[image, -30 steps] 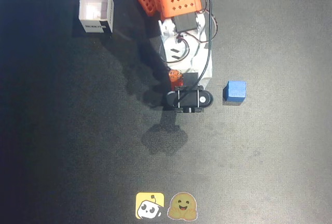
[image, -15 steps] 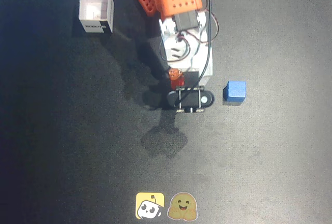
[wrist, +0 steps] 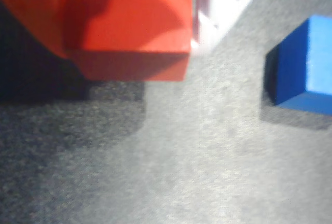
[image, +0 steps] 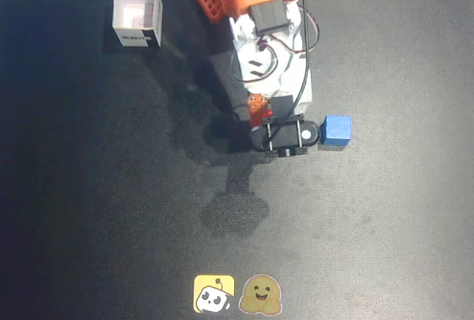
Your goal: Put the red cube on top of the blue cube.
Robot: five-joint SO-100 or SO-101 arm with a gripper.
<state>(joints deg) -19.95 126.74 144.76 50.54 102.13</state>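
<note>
Seen from above, a white box [image: 138, 14] sits far to the left near the top edge of the dark table [image: 89, 209]. It is open on top, and it is well apart from everything else.

Next, in the middle, comes the arm [image: 255, 16] — orange at the top, white lower down, with thin black and red wires looping over it. It reaches down the picture. At its end is the tool [image: 261, 110], partly hidden under a black part of the wrist [image: 285, 135]. The red cube [image: 258, 107] shows as a small red-orange patch at the tool. The arm's dark shadow lies on the table below it.

Up close in the wrist view, the red cube [wrist: 132, 24] fills the top left. The tool [wrist: 129, 27] is clamped on it, with a white finger [wrist: 210, 6] pressed to its right side and an orange finger [wrist: 31, 11] on its left. The red cube hangs above the grey table [wrist: 171, 172] — its shadow falls on the table under it.

To the right is the blue cube [image: 337, 130]. It rests flat on the table, just beside the black wrist part in the overhead view. In the wrist view the blue cube [wrist: 306, 66] is at the right edge, lower than the red cube and apart from it, with bare table between them.

Along the bottom edge in the overhead view are two small stickers, a yellow square one [image: 214, 293] and a round smiling one [image: 261, 294].
</note>
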